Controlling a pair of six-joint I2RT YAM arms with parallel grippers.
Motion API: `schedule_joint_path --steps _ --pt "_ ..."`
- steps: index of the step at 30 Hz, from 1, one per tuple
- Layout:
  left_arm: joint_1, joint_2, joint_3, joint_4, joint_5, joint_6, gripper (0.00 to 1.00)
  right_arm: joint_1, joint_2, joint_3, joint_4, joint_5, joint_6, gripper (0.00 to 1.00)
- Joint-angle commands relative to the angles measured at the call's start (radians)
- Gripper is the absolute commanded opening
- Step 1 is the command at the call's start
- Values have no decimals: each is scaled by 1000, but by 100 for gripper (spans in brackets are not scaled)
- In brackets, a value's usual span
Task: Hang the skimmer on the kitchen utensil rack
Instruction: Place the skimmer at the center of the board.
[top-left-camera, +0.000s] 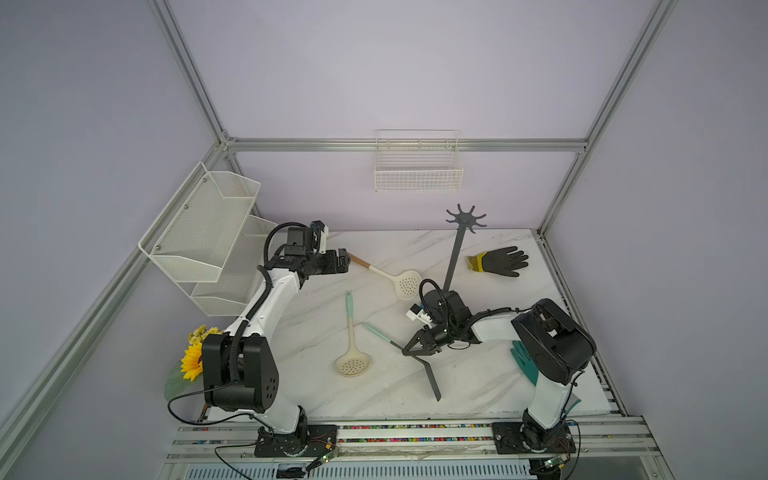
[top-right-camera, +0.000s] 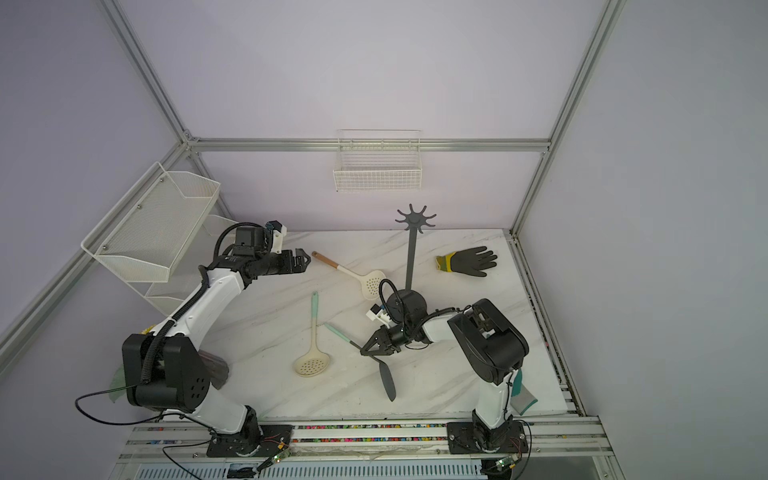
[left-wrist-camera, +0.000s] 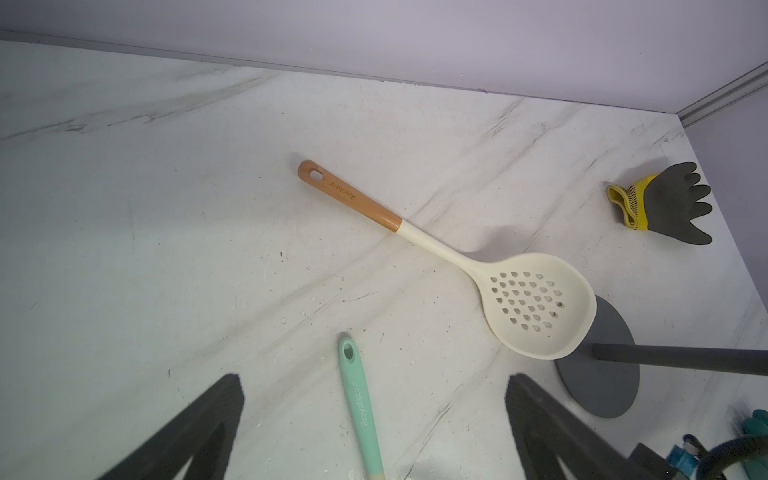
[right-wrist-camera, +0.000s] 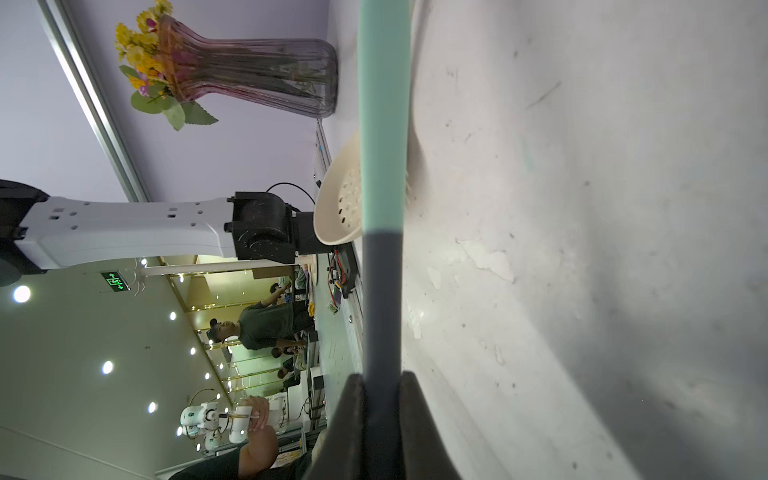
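Two cream skimmers lie flat on the marble table. One has a wooden handle, and its head rests beside the rack's round base. The other has a mint handle. The dark grey kitchen utensil rack stands at the back with bare hooks. My left gripper is open and empty, raised near the wooden handle's end. My right gripper is shut on the dark neck of a mint-handled spatula.
A black and yellow glove lies at the back right. A white wire basket hangs on the back wall, and a white tiered mesh shelf stands at the left. A vase of flowers is front left.
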Motion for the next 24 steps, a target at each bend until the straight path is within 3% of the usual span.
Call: schedule_joint_path --steps 1,7,8,9,16,24 --pt "-1 -22 0 5 -13 18 100 22 38 37 89 2 30 6" --pt "-1 -20 -5 2 -20 21 100 31 52 81 -126 110 -132 12" --pt "-1 -19 -5 2 -21 21 100 31 50 90 -159 143 -156 68" --pt "-1 -18 -4 1 -19 21 100 31 50 101 -182 164 -172 97" --pt "-1 -13 -4 -5 -20 19 100 32 30 143 -237 297 -217 97" --pt "-2 -16 -8 -7 -34 19 100 48 -149 157 -363 609 -336 97"
